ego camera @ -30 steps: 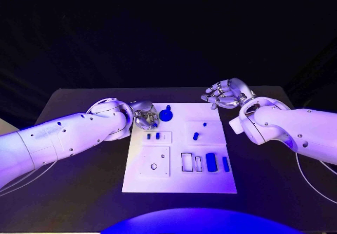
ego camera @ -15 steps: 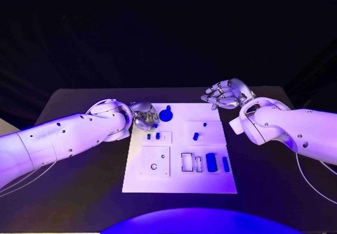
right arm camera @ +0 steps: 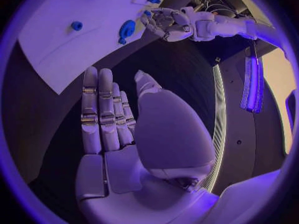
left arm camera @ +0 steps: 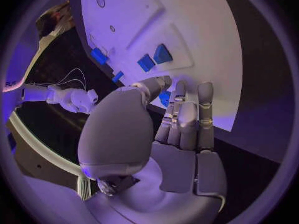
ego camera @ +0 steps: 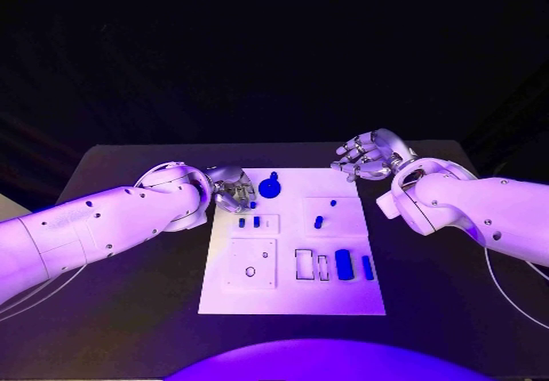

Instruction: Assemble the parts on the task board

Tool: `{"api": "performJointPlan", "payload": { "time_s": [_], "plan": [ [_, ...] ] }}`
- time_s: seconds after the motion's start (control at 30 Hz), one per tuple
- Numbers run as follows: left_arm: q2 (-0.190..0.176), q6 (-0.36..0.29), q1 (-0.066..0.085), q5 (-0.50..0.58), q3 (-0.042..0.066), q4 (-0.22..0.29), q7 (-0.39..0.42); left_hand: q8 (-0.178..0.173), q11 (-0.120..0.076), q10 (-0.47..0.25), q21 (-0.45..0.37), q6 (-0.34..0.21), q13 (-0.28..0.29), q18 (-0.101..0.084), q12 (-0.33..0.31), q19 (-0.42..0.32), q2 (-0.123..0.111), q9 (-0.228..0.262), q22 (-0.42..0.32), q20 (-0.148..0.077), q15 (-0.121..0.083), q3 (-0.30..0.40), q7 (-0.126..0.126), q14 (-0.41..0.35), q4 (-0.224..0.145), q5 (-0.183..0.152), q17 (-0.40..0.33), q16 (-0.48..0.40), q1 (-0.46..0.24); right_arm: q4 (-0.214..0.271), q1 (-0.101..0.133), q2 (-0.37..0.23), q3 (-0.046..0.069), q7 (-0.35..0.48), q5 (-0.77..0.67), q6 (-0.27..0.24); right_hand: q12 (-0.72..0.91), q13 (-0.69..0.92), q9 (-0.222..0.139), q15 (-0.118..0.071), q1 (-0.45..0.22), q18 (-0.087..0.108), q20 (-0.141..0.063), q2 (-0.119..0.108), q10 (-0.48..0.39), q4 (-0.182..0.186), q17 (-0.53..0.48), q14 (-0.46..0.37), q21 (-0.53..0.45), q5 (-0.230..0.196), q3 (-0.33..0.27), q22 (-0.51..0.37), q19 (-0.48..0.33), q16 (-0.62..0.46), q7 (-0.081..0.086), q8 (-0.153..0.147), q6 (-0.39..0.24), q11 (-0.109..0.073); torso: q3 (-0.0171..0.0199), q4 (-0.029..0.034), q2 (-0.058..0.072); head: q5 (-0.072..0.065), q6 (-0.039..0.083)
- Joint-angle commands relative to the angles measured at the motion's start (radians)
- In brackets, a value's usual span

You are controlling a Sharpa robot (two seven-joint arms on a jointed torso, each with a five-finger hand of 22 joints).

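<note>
The white task board (ego camera: 292,286) lies in the middle of the table. My left hand (ego camera: 235,189) hovers at its far left corner and a small blue part (ego camera: 251,204) stands on the board beside the fingertips; the same part (left arm camera: 163,97) shows by the thumb in the left wrist view. Just beside this hand stands a round blue part (ego camera: 270,188). Two small blue parts (ego camera: 241,222) sit in the recess below the hand. My right hand (ego camera: 368,155) hangs beyond the board's far right corner, fingers apart, holding nothing (right arm camera: 118,129).
More blue parts stand mid-board (ego camera: 318,223) and a long blue block (ego camera: 344,263) lies beside empty rectangular slots (ego camera: 305,264). A square plate with holes (ego camera: 251,263) takes the board's near left. Black table (ego camera: 126,317) surrounds the board.
My left hand has barely moved. The right hand has barely moved.
</note>
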Motion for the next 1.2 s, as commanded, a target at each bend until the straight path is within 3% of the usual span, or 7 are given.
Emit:
{"api": "performJointPlan", "payload": {
  "time_s": [0.03, 0.2, 0.33, 0.47, 0.57, 0.8, 1.2],
  "plan": [
    [-0.009, 0.002, -0.001, 0.012, 0.002, 0.007, -0.001, -0.008, 0.004, 0.0, -0.005, -0.01, 0.001, 0.01, -0.005, -0.007, -0.003, -0.002, -0.003, 0.002, 0.0, -0.008, 0.001, -0.008, 0.0, 0.003, -0.002, 0.0, -0.011, -0.012, -0.001, -0.001, 0.0, -0.025, -0.151, 0.121, -0.027, -0.025, -0.006, -0.018, 0.039, 0.012, -0.025, -0.017, 0.037, 0.001, 0.032, 0.066, 0.049, -0.003, 0.037, 0.026, 0.057, 0.052, -0.008, -0.013, 0.026, -0.009, 0.0001, 0.0004, -0.001, -0.001, 0.003],
    [-0.044, -0.013, -0.001, 0.077, 0.013, 0.015, 0.003, -0.005, 0.013, -0.024, -0.023, -0.001, 0.001, 0.014, -0.017, -0.028, 0.003, -0.001, -0.031, 0.005, 0.007, -0.007, 0.011, -0.04, -0.001, 0.004, -0.069, -0.02, -0.005, -0.033, -0.001, 0.0, 0.0, -0.04, -0.364, 0.219, -0.111, -0.076, -0.018, -0.039, 0.077, 0.005, -0.061, -0.068, 0.134, 0.009, 0.207, 0.135, 0.182, -0.006, 0.149, 0.14, 0.096, 0.323, -0.027, -0.043, 0.088, -0.033, 0.0006, 0.0001, -0.001, -0.006, 0.008],
    [-0.075, -0.05, -0.001, 0.204, 0.026, 0.019, 0.041, 0.012, 0.024, -0.028, -0.026, 0.034, 0.007, 0.014, -0.013, -0.029, 0.013, 0.005, -0.033, 0.011, 0.016, -0.004, 0.025, -0.049, -0.005, 0.004, -0.084, -0.026, 0.004, -0.041, -0.001, 0.004, 0.0, -0.054, -0.502, 0.26, -0.174, -0.086, -0.013, -0.045, 0.064, -0.038, -0.07, -0.102, 0.185, 0.005, 0.428, 0.17, 0.564, -0.027, 0.245, 0.484, 0.12, 0.715, -0.041, -0.061, 0.122, -0.04, 0.0011, -0.0002, -0.002, -0.019, 0.012],
    [-0.114, -0.099, 0.001, 0.427, 0.036, 0.029, 0.148, 0.028, 0.047, -0.079, -0.062, 0.06, 0.009, 0.015, -0.015, -0.061, 0.025, 0.007, -0.053, 0.026, 0.033, -0.003, 0.042, -0.217, -0.013, 0.003, -0.398, -0.167, 0.013, -0.046, -0.003, 0.011, 0.0, -0.08, -0.638, 0.305, -0.209, -0.084, -0.002, -0.049, 0.038, -0.064, -0.066, -0.12, 0.199, 0.0, 0.52, 0.188, 0.791, -0.078, 0.297, 0.686, 0.138, 0.897, -0.049, -0.068, 0.134, -0.041, 0.0015, -0.0001, -0.001, -0.027, 0.016],
    [-0.142, -0.114, 0.002, 0.644, 0.039, 0.042, 0.252, 0.028, 0.052, -0.097, -0.083, 0.057, 0.011, 0.015, -0.006, -0.076, 0.033, 0.004, -0.066, 0.03, 0.037, -0.011, 0.048, -0.242, -0.018, 0.002, -0.428, -0.215, 0.017, -0.05, -0.009, 0.018, -0.002, -0.104, -0.72, 0.34, -0.227, -0.084, 0.004, -0.044, 0.019, -0.075, -0.065, -0.121, 0.195, -0.004, 0.558, 0.194, 0.889, -0.093, 0.297, 0.772, 0.15, 0.976, -0.052, -0.072, 0.134, -0.043, 0.0004, -0.0009, 0.001, -0.032, 0.021],
    [-0.184, -0.114, 0.002, 0.924, 0.041, 0.084, 0.377, 0.027, 0.055, -0.114, -0.122, 0.052, 0.014, 0.015, 0.011, -0.098, 0.035, 0.0, -0.09, 0.037, 0.042, -0.04, 0.05, -0.266, -0.011, 0.003, -0.456, -0.268, -0.001, -0.051, -0.027, 0.028, -0.004, -0.145, -0.812, 0.385, -0.248, -0.083, 0.011, -0.039, -0.009, -0.085, -0.057, -0.123, 0.176, -0.009, 0.588, 0.197, 0.977, -0.116, 0.258, 0.851, 0.157, 1.045, -0.051, -0.083, 0.129, -0.037, -0.0003, 0.0004, 0.003, -0.04, 0.022],
    [-0.222, -0.099, 0.002, 1.055, 0.041, 0.131, 0.441, 0.03, 0.053, -0.106, -0.136, 0.056, 0.018, 0.016, 0.026, -0.094, 0.044, -0.001, -0.101, 0.037, 0.039, -0.046, 0.05, -0.265, -0.013, 0.005, -0.464, -0.28, 0.003, -0.048, -0.044, 0.049, -0.006, -0.173, -0.85, 0.404, -0.247, -0.077, 0.016, -0.036, -0.008, -0.092, -0.052, -0.117, 0.176, -0.008, 0.597, 0.197, 1.035, -0.115, 0.239, 0.903, 0.165, 1.072, -0.048, -0.086, 0.138, -0.036, -0.0015, 0.0016, 0.002, -0.05, 0.02]
  ]
}}
